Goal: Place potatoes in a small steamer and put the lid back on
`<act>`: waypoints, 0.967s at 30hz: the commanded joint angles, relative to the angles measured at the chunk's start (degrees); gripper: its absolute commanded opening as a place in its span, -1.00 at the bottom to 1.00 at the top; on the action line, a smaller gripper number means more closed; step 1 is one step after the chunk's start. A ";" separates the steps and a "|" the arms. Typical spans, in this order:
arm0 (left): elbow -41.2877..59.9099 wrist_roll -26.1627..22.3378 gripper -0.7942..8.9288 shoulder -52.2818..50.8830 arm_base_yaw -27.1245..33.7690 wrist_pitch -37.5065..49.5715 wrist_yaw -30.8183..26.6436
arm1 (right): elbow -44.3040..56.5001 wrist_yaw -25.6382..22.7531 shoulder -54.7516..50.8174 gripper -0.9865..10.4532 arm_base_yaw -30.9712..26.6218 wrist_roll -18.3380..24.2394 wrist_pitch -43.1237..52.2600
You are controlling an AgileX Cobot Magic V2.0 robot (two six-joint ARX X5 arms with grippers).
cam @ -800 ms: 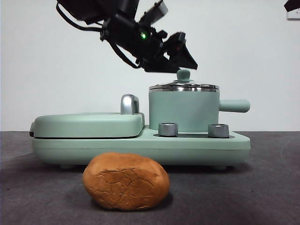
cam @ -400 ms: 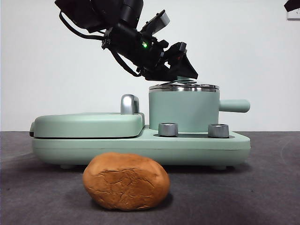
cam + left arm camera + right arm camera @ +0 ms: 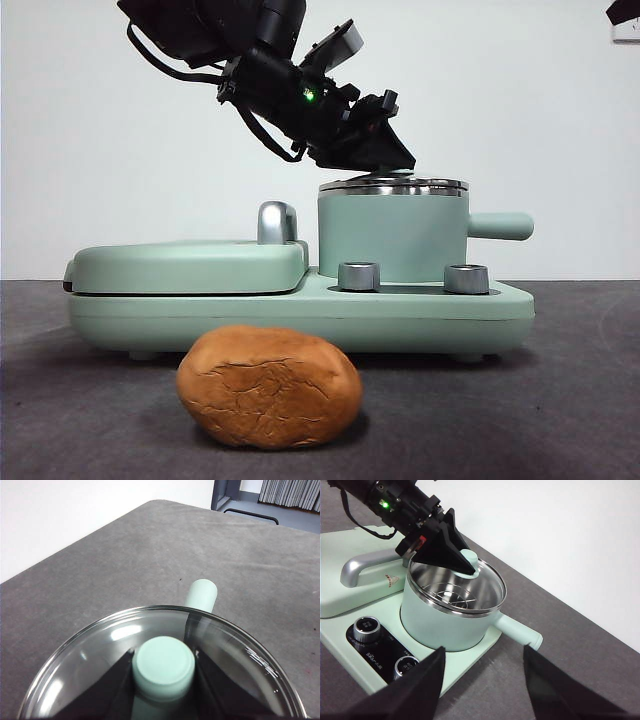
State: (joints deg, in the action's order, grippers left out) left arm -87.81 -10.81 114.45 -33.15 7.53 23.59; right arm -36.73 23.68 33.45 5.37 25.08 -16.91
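Observation:
The potato, orange-brown with cracked skin, lies on the table in front of the appliance. The small steamer stands on the appliance's right side, its glass lid resting on the rim. My left gripper reaches down from the upper left and is shut on the lid's green knob, one jaw pressed to each side. The steamer's inside shows only a steel rack. My right gripper hangs open above the table, right of the steamer, holding nothing.
The flat mint-green griddle cover with its chrome handle fills the appliance's left half. Two steel dials sit on the base. The steamer's side handle points right.
The left gripper came down from just above the lid onto its knob and closed its jaws on it. In the front view the knob is now covered. Lid and potato have not moved.

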 commanded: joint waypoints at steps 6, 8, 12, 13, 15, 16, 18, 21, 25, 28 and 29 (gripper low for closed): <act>-1.81 -0.79 -0.81 0.96 -0.39 -0.13 -0.26 | -0.92 -0.15 0.17 -0.39 0.24 -0.72 0.55; -1.95 -1.18 -0.81 0.33 -0.17 -0.15 -0.28 | -0.92 -0.15 0.17 -0.40 0.24 -0.72 0.55; -2.03 -2.89 -0.81 -1.68 0.31 -0.22 -0.28 | -0.92 -0.15 0.17 -0.39 0.24 -0.72 0.57; -2.03 -2.95 -0.81 -2.36 0.46 -0.22 -0.28 | -0.94 -0.15 0.17 -0.39 0.24 -0.72 0.55; -2.03 -2.99 -0.81 -4.00 0.87 -0.46 -0.28 | -0.92 -0.15 0.17 -0.39 0.24 -0.72 0.55; -2.03 -3.06 -0.81 -4.94 1.05 -0.83 -0.28 | -0.94 -0.15 0.15 -0.39 0.24 -0.72 0.55; -2.03 -3.10 -0.81 -6.88 1.38 -1.66 -0.28 | -0.94 -0.15 0.17 -0.39 0.24 -0.72 0.57; -2.03 -3.08 -0.81 -10.75 1.97 -4.13 -0.26 | -0.94 -0.13 0.17 -0.39 0.24 -0.72 0.57; -2.03 -3.06 -0.81 -16.26 2.86 -8.20 -0.28 | -0.94 -0.13 0.17 -0.39 0.52 -0.70 0.57; -2.01 -2.91 -0.80 -20.37 4.00 -12.20 -0.26 | -0.94 -0.09 0.17 -0.39 1.40 -0.70 0.55; -2.01 -2.69 -0.80 -21.62 4.46 -13.53 -0.24 | -0.92 -0.09 0.17 -0.39 1.88 -0.70 0.52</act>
State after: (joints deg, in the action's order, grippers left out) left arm -88.09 -13.06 93.19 -28.99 -6.85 23.07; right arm -36.73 23.62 33.45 6.79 25.08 -16.93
